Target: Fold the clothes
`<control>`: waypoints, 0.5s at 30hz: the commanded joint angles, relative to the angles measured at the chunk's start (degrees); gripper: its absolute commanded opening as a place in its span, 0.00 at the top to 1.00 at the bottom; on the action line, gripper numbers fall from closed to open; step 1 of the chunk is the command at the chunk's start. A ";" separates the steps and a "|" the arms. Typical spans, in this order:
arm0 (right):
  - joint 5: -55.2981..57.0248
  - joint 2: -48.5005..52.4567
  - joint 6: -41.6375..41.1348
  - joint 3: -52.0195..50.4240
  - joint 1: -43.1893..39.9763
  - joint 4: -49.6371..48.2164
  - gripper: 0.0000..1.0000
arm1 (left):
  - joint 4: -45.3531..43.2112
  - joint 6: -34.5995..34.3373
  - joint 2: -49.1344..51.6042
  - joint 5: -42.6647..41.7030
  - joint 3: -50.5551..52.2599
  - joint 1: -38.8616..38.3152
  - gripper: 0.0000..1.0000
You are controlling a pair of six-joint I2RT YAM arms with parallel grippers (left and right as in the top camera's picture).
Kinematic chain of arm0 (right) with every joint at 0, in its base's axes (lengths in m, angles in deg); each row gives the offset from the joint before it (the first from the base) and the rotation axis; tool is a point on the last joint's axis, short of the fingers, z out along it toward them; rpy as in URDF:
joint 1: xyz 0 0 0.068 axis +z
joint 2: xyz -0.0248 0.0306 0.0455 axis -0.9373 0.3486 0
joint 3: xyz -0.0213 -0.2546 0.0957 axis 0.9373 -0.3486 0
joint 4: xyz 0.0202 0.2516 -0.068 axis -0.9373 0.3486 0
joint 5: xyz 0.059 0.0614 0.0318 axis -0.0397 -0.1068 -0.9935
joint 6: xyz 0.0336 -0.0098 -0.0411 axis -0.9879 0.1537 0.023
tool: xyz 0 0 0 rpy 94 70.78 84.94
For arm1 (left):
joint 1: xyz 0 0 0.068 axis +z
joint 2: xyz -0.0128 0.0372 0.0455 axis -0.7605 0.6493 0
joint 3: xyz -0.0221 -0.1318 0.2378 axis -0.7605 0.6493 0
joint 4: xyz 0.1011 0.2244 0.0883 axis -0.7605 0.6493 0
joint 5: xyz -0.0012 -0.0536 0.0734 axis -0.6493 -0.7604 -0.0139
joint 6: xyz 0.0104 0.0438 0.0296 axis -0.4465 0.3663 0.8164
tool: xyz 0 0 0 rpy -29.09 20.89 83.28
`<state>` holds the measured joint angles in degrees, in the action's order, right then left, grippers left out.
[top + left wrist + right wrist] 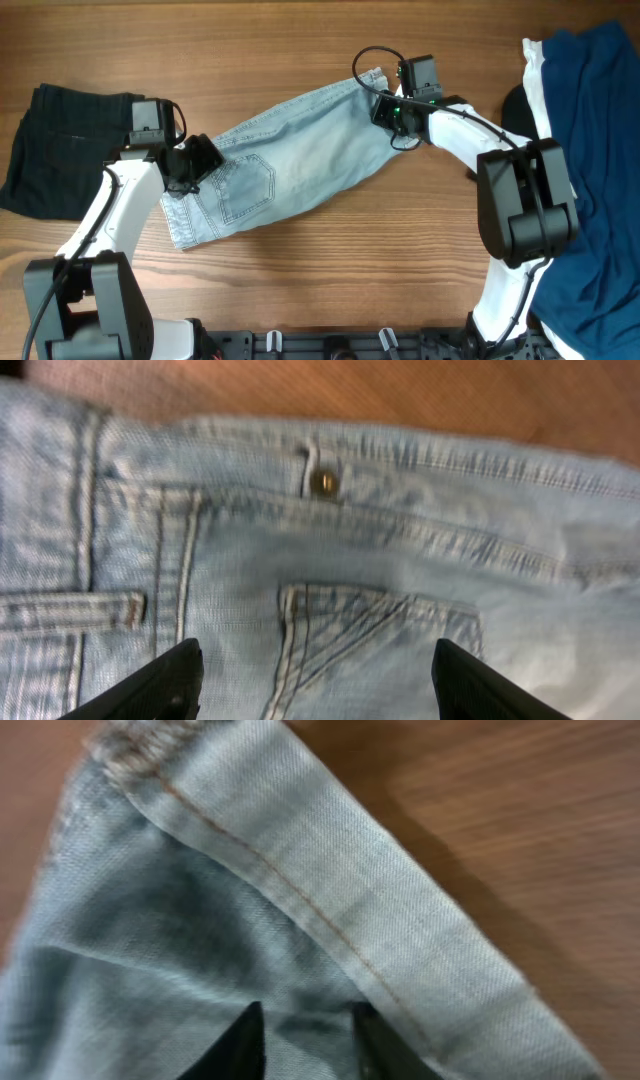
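The pale-blue denim shorts [310, 150] lie spread on a slant across the middle of the table. The waistband end is at the lower left and the leg hem at the upper right. My left gripper [195, 160] is open, its fingers wide apart just above the stitched back pocket. In the left wrist view [315, 680] the pocket, a belt loop and a rivet [322, 482] show. My right gripper [390, 110] is at the hem end. In the right wrist view [308, 1040] its fingers pinch a fold of denim [300, 850] beside the stitched hem.
A black garment [50, 140] lies at the left edge. A dark-blue garment [595, 150] with a white cloth [538, 85] beside it covers the right side. Bare wooden table [300, 40] runs behind the shorts and along the front.
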<state>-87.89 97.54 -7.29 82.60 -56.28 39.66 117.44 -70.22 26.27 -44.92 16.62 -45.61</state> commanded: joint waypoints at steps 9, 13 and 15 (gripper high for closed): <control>16.35 0.90 -10.80 -2.51 -5.90 30.93 0.96 | -3.56 -1.22 4.50 2.67 -0.13 0.11 0.18; 14.16 -2.80 -9.44 -1.88 -5.79 32.26 0.96 | -4.07 -1.22 4.50 2.67 -0.13 0.11 0.18; 8.39 -6.73 -2.08 -0.42 -5.77 29.14 0.94 | -3.80 -1.22 4.50 2.64 -0.13 0.11 0.18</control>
<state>-76.32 93.41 -15.42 83.26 -61.46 70.19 113.59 -71.12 30.40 -43.19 16.62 -45.61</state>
